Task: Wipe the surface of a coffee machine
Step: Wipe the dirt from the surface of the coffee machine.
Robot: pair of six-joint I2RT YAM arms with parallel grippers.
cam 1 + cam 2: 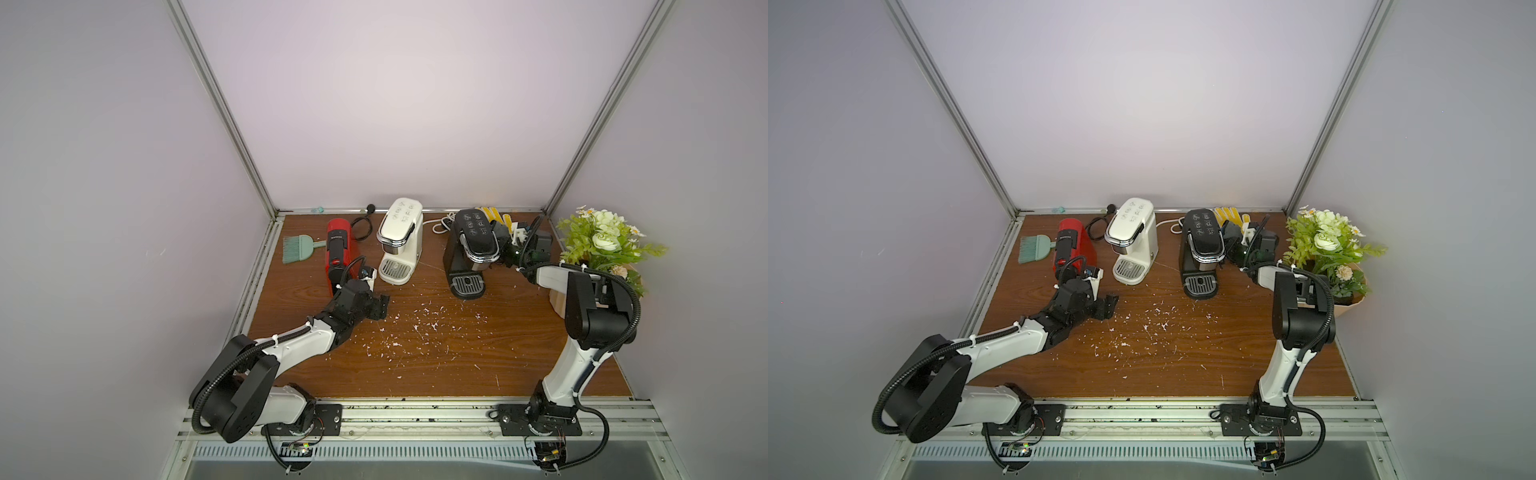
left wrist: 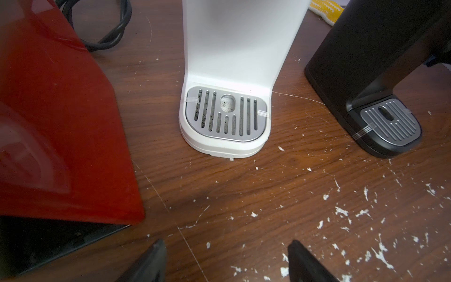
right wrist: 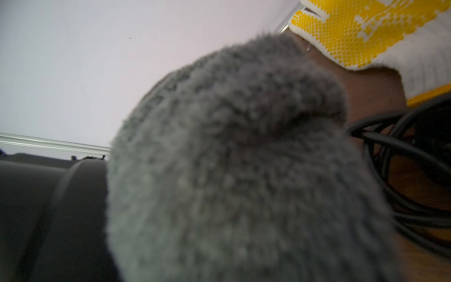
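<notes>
Right wrist view is almost filled by a grey cloth (image 3: 231, 171), fluffy and bunched. The dark flank of the black coffee machine (image 3: 44, 207) lies beside it, with a yellow-dotted glove (image 3: 366, 31) and coiled cables (image 3: 402, 175) behind. The cloth hides the fingers, but the right claw (image 1: 500, 241) is pinched tight, and the wad sitting right at its tip reads as held. In both top views that claw sits against the side of the black coffee machine, near its top. The machine stands at the back of the desk (image 1: 457, 365), between the white coffee machine (image 1: 399, 245) and the flowers (image 1: 602, 241).

The step in hand looks like wiping the machine's side and lid. To do it well, the cloth should press flat but lightly. The machine is tall and stands free, so a hard sideways shove could slide or tip it. Long overlapping strokes that follow the curve of the lid would likely cover more than dabbing. The wrist should steer clear of the cables and the glove.

The left claw (image 2: 227, 263) hangs wide and empty above the desk, just beside the red coffee machine (image 2: 61, 122), near scattered white flecks (image 2: 341, 212). It could brace the black coffee machine's base if needed.
</notes>
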